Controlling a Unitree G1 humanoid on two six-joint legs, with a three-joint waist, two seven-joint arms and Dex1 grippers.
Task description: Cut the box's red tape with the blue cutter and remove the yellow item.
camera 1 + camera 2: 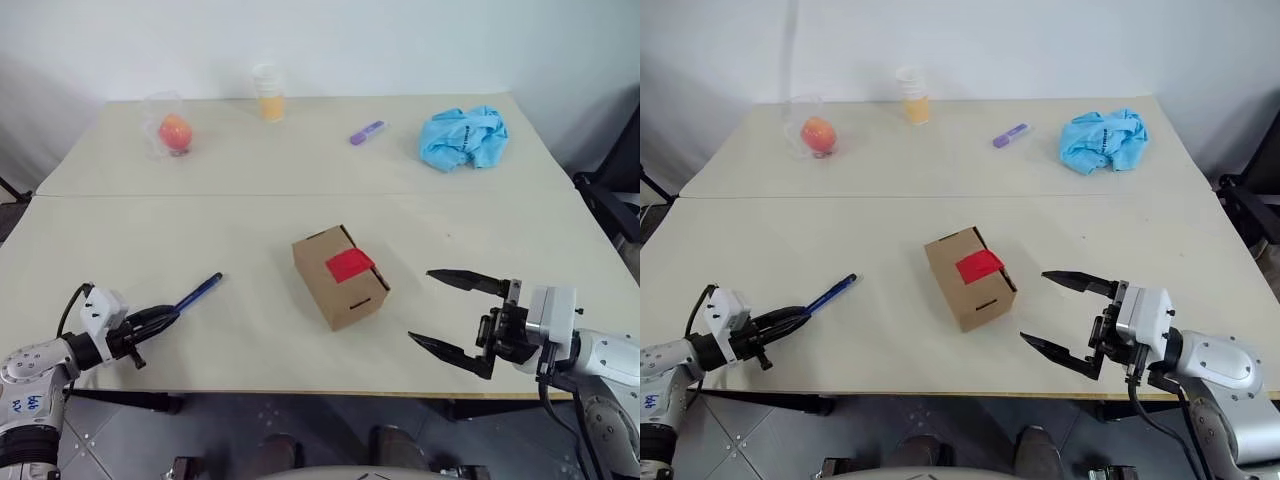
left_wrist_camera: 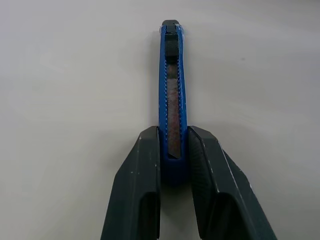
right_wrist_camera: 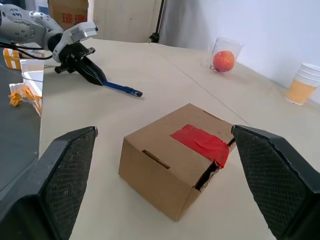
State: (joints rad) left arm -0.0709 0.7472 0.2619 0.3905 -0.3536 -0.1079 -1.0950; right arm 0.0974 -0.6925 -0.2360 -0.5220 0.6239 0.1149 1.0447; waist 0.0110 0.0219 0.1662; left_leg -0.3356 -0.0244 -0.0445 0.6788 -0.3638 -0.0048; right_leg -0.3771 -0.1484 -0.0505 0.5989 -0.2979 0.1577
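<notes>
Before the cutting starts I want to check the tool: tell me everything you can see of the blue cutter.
The blue cutter is a slim dark-blue stick that looks like plastic, with a toothed slot along its length showing a rusty-brown blade strip and a dark cap at the far tip. It lies flat on the pale table, left of the box and apart from it. The left gripper has its two black fingers closed on the cutter's near end, one on each side.
</notes>
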